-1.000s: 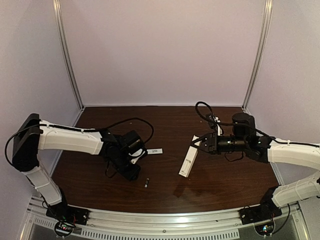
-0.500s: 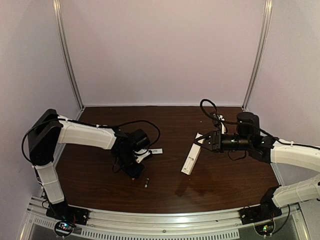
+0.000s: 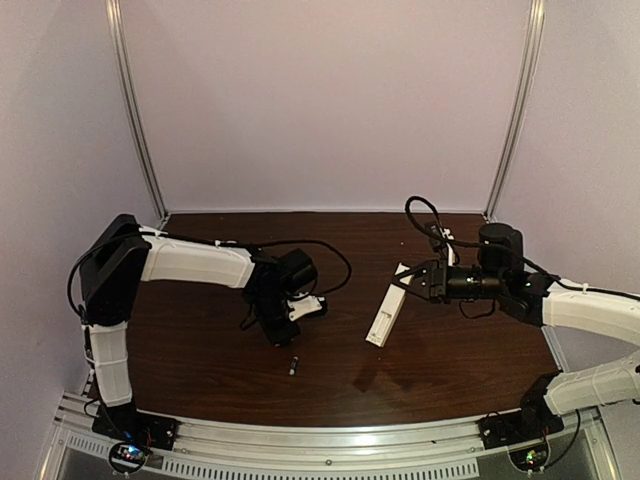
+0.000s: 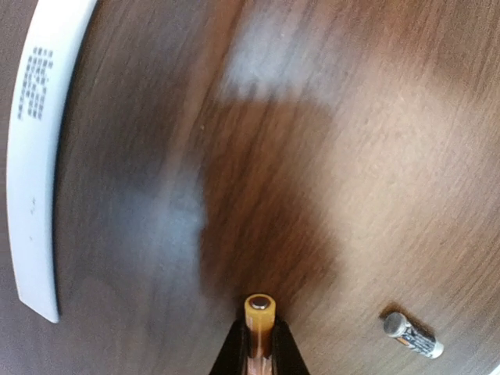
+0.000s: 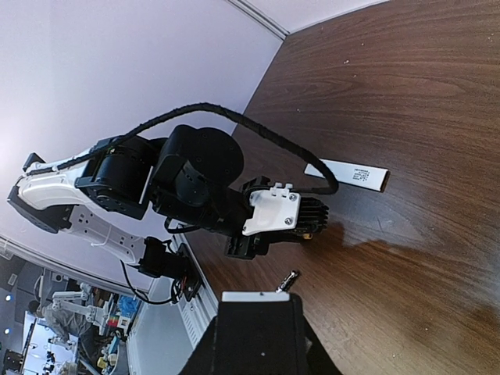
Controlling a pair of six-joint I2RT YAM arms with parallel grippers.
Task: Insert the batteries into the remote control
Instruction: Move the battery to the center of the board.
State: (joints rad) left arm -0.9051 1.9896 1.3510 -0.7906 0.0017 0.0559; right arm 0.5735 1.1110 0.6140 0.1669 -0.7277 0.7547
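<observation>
An orange battery [image 4: 260,312] stands end-on between my left gripper's [image 4: 260,344] dark fingers, which are shut on it just above the table. The black battery with a pale tip [image 4: 412,334] lies loose to its right, also showing as the black battery [image 3: 294,366] near the front of the table. My left gripper [image 3: 277,337] hangs just behind it. The remote control [image 3: 385,315], a slim white bar, is held tilted by its far end in my right gripper [image 3: 407,284]. In the right wrist view only the remote control's end edge [image 5: 256,297] shows above the jaws.
A thin white strip with small print [image 4: 35,156] lies on the dark wooden table [image 3: 450,350] to the right of my left gripper, and it shows as the strip [image 5: 348,173] behind the left wrist. Metal frame posts [image 3: 137,120] and pale walls enclose the table.
My left gripper has shut on the orange battery and its arm has swung right and farther out. My right gripper has carried the remote control slightly right and back.
</observation>
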